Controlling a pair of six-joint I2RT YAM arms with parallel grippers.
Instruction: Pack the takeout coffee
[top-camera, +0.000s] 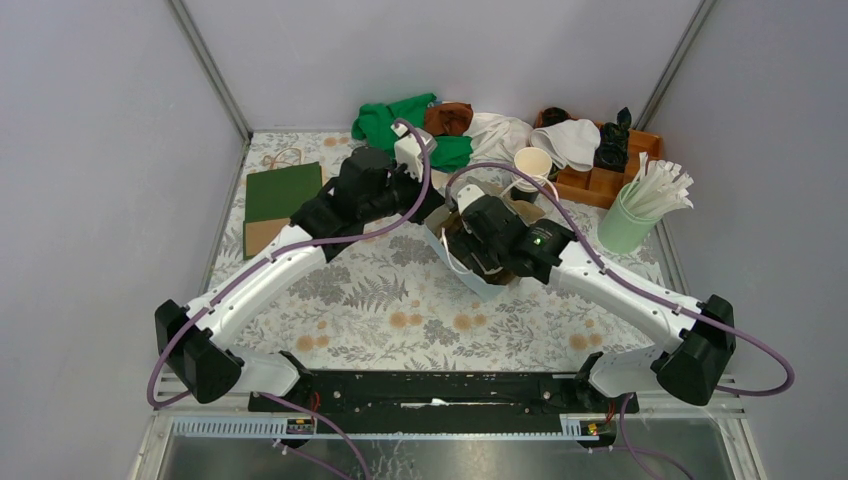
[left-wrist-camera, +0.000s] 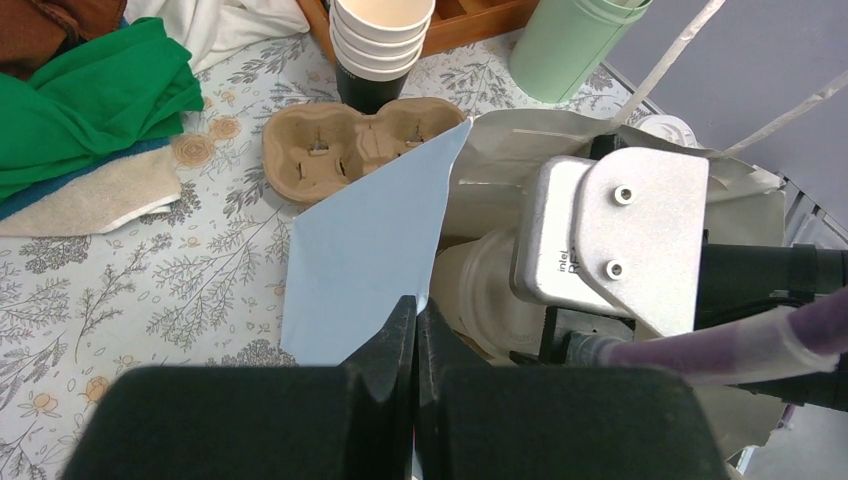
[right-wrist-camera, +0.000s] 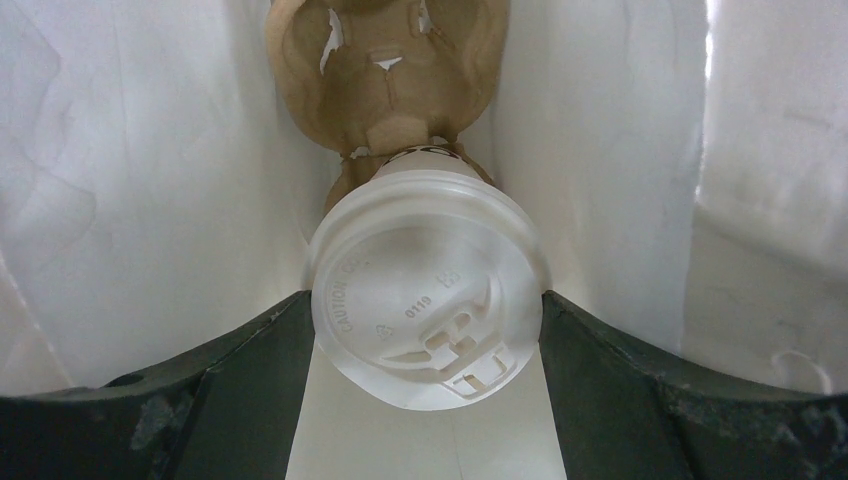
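The takeout coffee (right-wrist-camera: 425, 285), a paper cup under a white round lid, hangs inside a pale blue paper bag (left-wrist-camera: 365, 250) with white inner walls. My right gripper (right-wrist-camera: 425, 300) reaches into the bag, and both dark fingers (right-wrist-camera: 250, 380) press against the sides of the lid. Beyond the cup, a brown pulp tray (right-wrist-camera: 385, 70) shows between the bag walls. My left gripper (left-wrist-camera: 415, 305) is shut on the bag's rim, with the paper pinched between its fingertips. In the top view both grippers meet at the bag (top-camera: 478, 285) in mid-table.
Just behind the bag lies a brown pulp tray (left-wrist-camera: 345, 150), with a stack of lidless cups (left-wrist-camera: 380, 40) past it. A green tumbler of straws (top-camera: 625, 225) and a wooden box (top-camera: 600, 165) stand back right. Cloths (top-camera: 400, 120) are heaped at the back, and a flat green bag (top-camera: 283, 190) lies left.
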